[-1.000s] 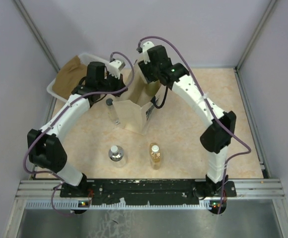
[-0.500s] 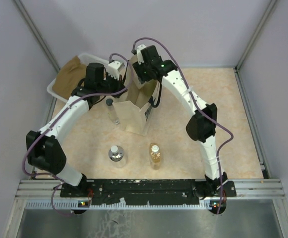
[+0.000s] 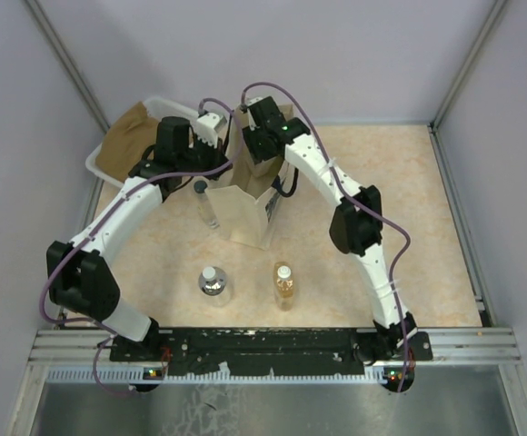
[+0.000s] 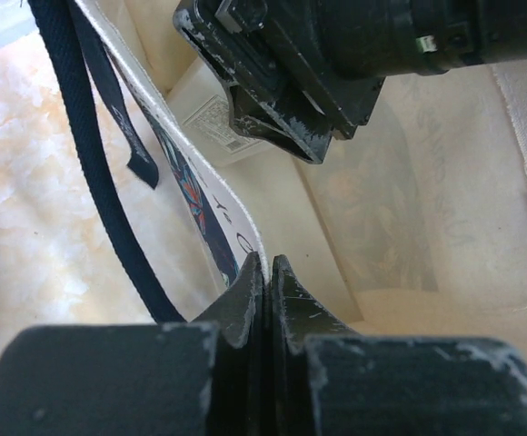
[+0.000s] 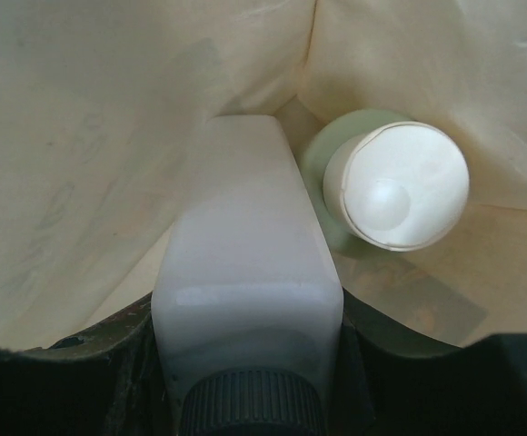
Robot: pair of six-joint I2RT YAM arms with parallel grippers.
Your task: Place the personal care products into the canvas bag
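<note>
Both busy: we've R pincer clamped on the square whitish bottle, long axis pointing down inside the canvas bag nr the surface's far edge, L pincer pinching its rim.

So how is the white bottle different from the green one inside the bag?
The white bottle is square-sided with a black ridged cap; the green bottle is round with a cream cap. The white bottle is gripped by the right claw; the green bottle stands on the bag's bottom with no claw on it. Both are inside the canvas bag, caps facing up.
</note>
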